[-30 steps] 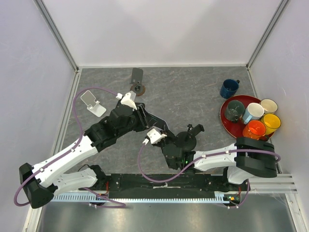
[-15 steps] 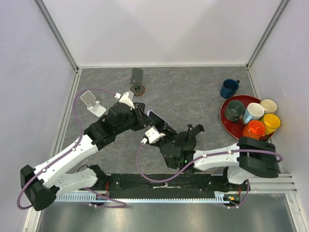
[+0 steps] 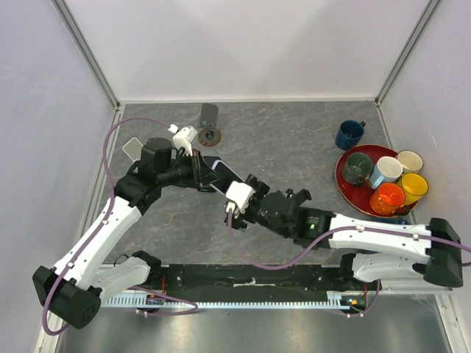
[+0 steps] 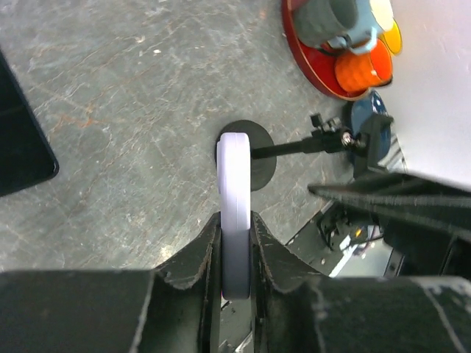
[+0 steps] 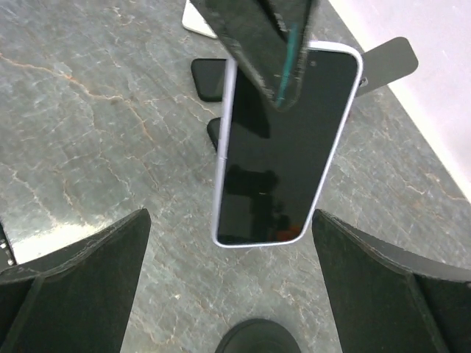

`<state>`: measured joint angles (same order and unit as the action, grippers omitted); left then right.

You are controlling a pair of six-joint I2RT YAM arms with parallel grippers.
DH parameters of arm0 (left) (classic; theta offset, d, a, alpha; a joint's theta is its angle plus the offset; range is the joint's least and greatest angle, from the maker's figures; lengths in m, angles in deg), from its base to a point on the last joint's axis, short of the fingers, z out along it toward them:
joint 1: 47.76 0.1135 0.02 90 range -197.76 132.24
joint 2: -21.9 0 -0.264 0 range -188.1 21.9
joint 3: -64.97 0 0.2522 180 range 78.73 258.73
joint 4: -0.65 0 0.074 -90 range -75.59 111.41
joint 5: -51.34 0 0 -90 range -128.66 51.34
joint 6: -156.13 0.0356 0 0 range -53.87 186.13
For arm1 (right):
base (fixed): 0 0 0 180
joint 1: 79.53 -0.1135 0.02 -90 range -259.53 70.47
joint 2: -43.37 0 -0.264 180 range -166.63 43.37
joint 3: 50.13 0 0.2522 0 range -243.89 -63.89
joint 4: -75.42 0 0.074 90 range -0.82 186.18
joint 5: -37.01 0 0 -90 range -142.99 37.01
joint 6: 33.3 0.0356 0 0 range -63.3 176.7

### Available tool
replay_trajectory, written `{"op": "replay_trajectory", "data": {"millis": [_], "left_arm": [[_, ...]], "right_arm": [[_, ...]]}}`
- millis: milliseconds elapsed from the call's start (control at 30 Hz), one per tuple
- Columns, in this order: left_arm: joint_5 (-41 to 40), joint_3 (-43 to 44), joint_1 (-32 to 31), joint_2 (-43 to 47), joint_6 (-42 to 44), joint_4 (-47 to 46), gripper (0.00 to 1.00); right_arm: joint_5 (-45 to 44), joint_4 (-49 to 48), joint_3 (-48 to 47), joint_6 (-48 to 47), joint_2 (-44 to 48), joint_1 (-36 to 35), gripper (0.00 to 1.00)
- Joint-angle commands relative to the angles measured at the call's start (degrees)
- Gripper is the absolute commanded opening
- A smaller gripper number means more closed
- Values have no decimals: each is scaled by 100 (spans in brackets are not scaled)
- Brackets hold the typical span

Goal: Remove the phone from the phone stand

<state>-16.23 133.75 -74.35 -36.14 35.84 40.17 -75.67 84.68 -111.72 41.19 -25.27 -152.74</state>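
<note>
The phone [image 5: 283, 143], dark-screened with a pale lavender rim, hangs above the table clear of the stand. My left gripper [image 4: 234, 220] is shut on it, and its thin edge [image 4: 234, 191] shows pinched between the jaws. From above, the phone [image 3: 224, 173] sticks out of the left gripper [image 3: 202, 168]. My right gripper [image 5: 229, 220] stands open. Its fingers [image 5: 81, 272] lie wide on either side of the phone's near end without touching it. The black phone stand [image 4: 250, 163] has a round base and a thin arm to a clamp [image 4: 368, 140]. In the top view my right arm hides most of the stand [image 3: 298, 197].
A red tray [image 3: 340, 175] of mugs sits at the right with a blue mug [image 3: 350, 134] behind it. A white stand [image 3: 134, 149] is at the left, and a grey-plate stand [image 3: 210, 116] with a brown base at the back. Walls enclose the table.
The right gripper opened and let go of the phone. The left gripper closed on it and drew it back toward the upper left. The right arm's elbow swung out to the right.
</note>
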Motion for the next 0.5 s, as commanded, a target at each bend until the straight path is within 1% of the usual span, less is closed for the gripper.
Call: {"op": "replay_trajectory", "data": {"millis": [0,67,100,133,200,300,400,467], "left_arm": [[1550,526,101,91,1530,-115,2],[1833,605,110,144,1849,-19,2],[2122,667,110,153,2207,-1,2],[2255,702,110,170,2376,34,2],[2545,816,110,197,2858,218,2],[2905,966,110,205,3395,403,2],[3388,1010,110,258,3844,474,2],[3504,1010,110,293,3994,535,2]], "right_arm": [[1527,1160,-524,294,562,517,98],[1940,1423,-604,303,763,904,98],[2256,1486,-674,311,817,1009,98],[2450,1547,-701,285,861,1193,98],[2810,1749,-762,250,958,1335,98],[3076,1952,-841,197,905,1546,98],[3374,2049,-929,171,721,1696,96],[3857,2049,-999,188,581,1792,93]]}}
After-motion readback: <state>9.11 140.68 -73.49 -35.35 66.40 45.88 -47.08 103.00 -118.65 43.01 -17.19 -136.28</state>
